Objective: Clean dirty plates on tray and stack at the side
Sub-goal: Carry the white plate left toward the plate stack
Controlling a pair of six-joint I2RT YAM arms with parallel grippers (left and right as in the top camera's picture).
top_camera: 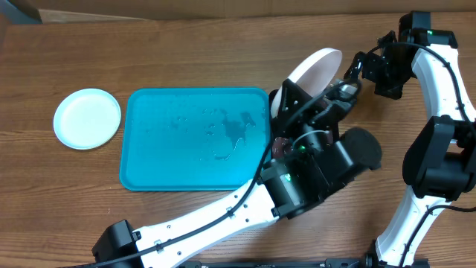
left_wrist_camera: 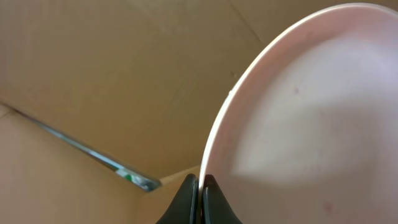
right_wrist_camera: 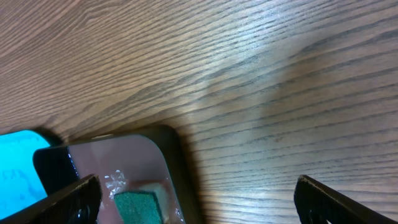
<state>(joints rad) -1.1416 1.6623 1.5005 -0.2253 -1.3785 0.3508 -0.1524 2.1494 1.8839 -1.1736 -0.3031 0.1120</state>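
Note:
My left gripper point(left_wrist_camera: 200, 186) is shut on the rim of a white plate point(left_wrist_camera: 311, 112) and holds it tilted on edge; faint red specks show on its face. From overhead the held plate point(top_camera: 316, 68) is in the air just right of the turquoise tray point(top_camera: 149, 149), which is wet and has no plates on it. A white plate point(top_camera: 87, 118) lies flat on the wood tabletop left of the tray. My right gripper point(right_wrist_camera: 199, 208) is open and empty, hovering close to the held plate point(top_camera: 348, 80). A third plate is not in view.
A glossy black tray point(right_wrist_camera: 177, 165) with a green sponge point(right_wrist_camera: 138, 205) sits just right of the turquoise tray's corner point(right_wrist_camera: 18, 162), mostly hidden under my left arm point(top_camera: 297, 171) from overhead. Cardboard walls stand behind the table point(left_wrist_camera: 93, 74).

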